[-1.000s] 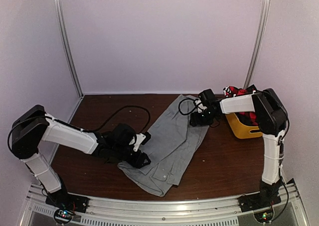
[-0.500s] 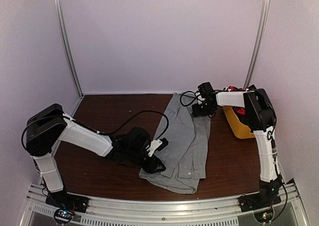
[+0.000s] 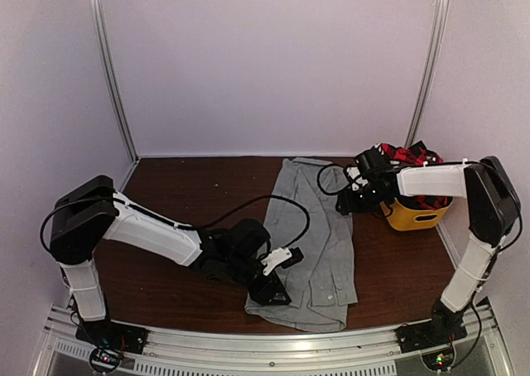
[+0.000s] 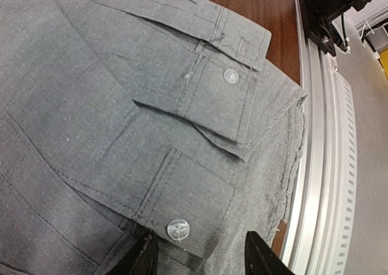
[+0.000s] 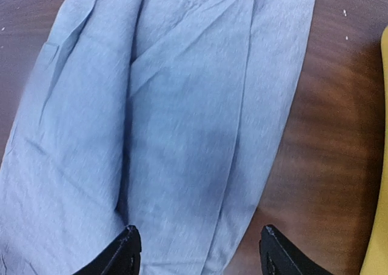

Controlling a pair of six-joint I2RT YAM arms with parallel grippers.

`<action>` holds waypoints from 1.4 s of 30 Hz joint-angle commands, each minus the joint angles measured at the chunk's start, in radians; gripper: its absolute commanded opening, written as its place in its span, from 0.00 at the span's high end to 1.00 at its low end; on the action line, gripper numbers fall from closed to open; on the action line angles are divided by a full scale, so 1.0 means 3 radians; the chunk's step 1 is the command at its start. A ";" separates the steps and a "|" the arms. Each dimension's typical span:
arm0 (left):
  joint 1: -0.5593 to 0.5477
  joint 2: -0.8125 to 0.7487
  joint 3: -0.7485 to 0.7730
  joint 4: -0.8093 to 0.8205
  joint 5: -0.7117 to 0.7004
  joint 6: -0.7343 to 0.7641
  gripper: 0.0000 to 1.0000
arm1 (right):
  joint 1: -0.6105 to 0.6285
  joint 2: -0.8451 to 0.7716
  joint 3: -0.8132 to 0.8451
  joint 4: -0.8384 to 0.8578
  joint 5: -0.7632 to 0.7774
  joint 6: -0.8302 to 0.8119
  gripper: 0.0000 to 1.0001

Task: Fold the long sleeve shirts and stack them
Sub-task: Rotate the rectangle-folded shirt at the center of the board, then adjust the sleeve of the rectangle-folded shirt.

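From above: grey shirt (image 3: pixel 315 227) stretched lengthwise down the middle of the table (image 3: pixel 182 185), its near end just short of the front rail (image 3: pixel 273 343). Left gripper (image 3: pixel 277 291) low at the shirt's near left corner; right gripper (image 3: pixel 354 200) by its far right edge, beside the tub (image 3: pixel 414 217) with the plaid shirt (image 3: pixel 406 155) heaped inside

From the left wrist: fingers parted, nothing clamped, tips over layered grey cloth just below a buttoned cuff (image 4: pixel 206 99), close to the rail

From the right wrist: fingers wide apart, released, over smooth folded grey cloth; bare wood to the right, a sliver of yellow tub at the frame's edge
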 commanded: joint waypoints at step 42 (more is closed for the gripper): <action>0.0187 -0.0260 0.0154 -0.0017 -0.1021 -0.0253 0.41 | 0.1567 -0.2847 -0.2600 -0.0188 0.0123 0.2256 0.57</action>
